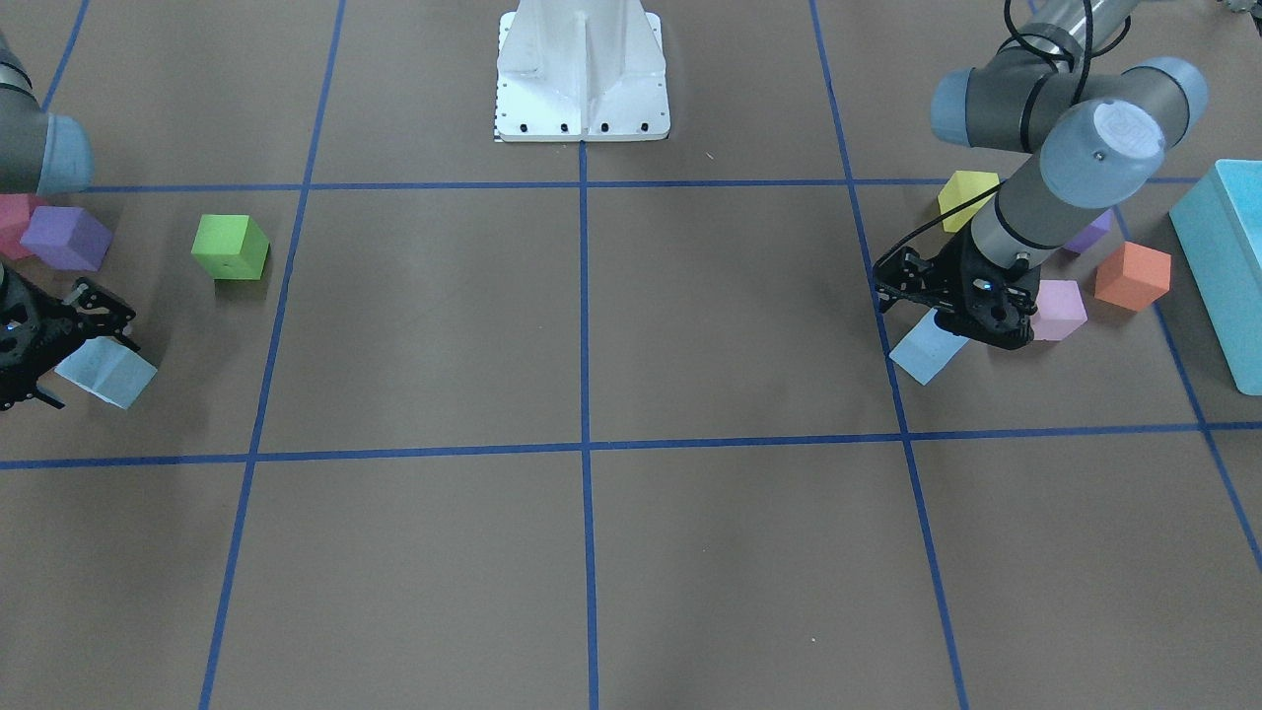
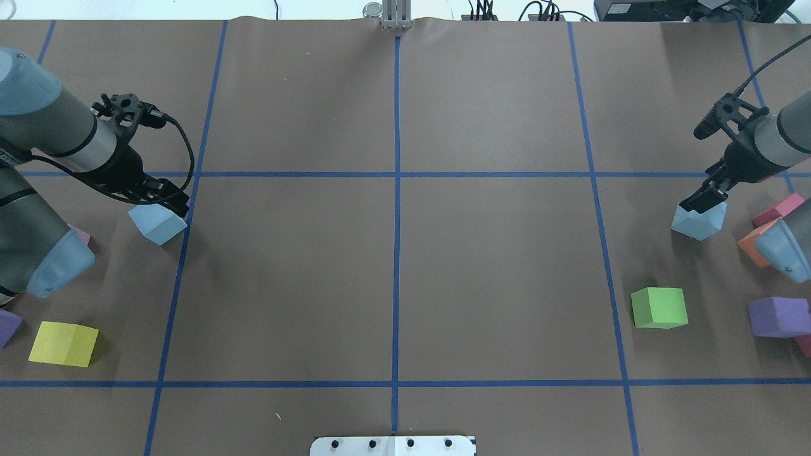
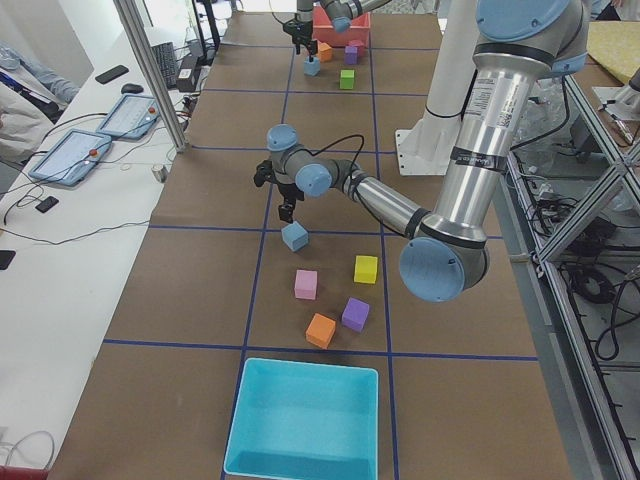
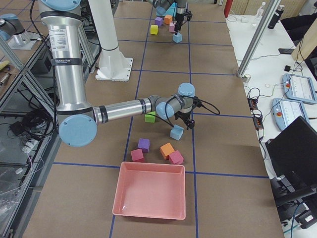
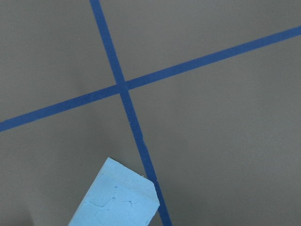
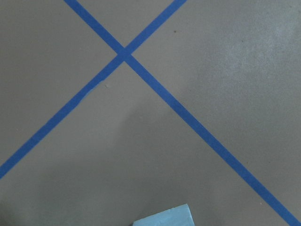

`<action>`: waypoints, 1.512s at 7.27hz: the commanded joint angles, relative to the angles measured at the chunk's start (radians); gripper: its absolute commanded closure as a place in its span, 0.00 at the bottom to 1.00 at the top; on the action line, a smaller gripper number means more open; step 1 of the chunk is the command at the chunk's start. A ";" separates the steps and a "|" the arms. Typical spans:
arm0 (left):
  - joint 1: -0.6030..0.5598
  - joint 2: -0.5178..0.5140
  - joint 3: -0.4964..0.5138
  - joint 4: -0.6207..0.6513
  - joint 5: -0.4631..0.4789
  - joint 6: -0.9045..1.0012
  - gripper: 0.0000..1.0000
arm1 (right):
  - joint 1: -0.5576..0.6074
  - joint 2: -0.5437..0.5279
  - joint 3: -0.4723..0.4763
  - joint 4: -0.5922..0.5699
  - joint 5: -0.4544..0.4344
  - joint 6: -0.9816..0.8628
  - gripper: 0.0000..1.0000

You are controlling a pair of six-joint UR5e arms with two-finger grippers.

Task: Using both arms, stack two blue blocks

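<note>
My left gripper (image 2: 168,202) was wide open above the left blue block (image 2: 157,227), holding nothing, and my right gripper (image 2: 704,201) was above the right blue block (image 2: 698,221) the same way. The two cubes were well apart, one at each end of the table (image 2: 393,285). The left one was right beside a blue tape line (image 2: 190,209), and the right one was just outside the tape line on its own side. All the middle squares lay between them. Each cube sat skewed under its gripper. The right wrist camera caught only a sliver of blue at the bottom edge and the left one a large part of its cube, with tape and brown paper beyond it. From that and the shadows I could not make out whether there was a gap under either cube. With both grippers open and holding nothing, I took the pick-up as still to be done on both sides and the approach as the step in hand. The next move called for lowering both open grippers around the blue cubes and closing on them. One would then have to be squared over the other before it was lowered. Any tilt would need correcting, or the soft foam could land on an edge and topple. My right arm's path also had to keep away from the green cube (image 2: 659,308) nearby.
</note>
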State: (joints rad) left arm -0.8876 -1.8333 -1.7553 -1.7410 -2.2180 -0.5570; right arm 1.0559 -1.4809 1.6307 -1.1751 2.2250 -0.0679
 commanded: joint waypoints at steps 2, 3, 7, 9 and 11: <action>0.003 -0.003 0.002 0.000 0.034 0.054 0.01 | 0.000 -0.001 -0.008 0.022 -0.001 -0.001 0.00; 0.003 -0.003 0.006 0.000 0.034 0.106 0.01 | 0.000 0.002 -0.006 0.025 -0.002 -0.001 0.00; 0.003 -0.004 0.017 0.000 0.082 0.128 0.01 | -0.005 -0.007 -0.011 0.081 -0.007 -0.065 0.00; 0.003 -0.004 0.013 0.000 0.081 0.128 0.01 | -0.016 -0.015 -0.009 0.083 -0.004 -0.081 0.00; 0.003 -0.012 0.019 0.000 0.083 0.129 0.01 | -0.033 -0.015 -0.014 0.083 -0.011 -0.093 0.00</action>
State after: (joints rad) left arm -0.8851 -1.8427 -1.7390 -1.7411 -2.1360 -0.4284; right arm 1.0302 -1.4945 1.6190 -1.0928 2.2167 -0.1540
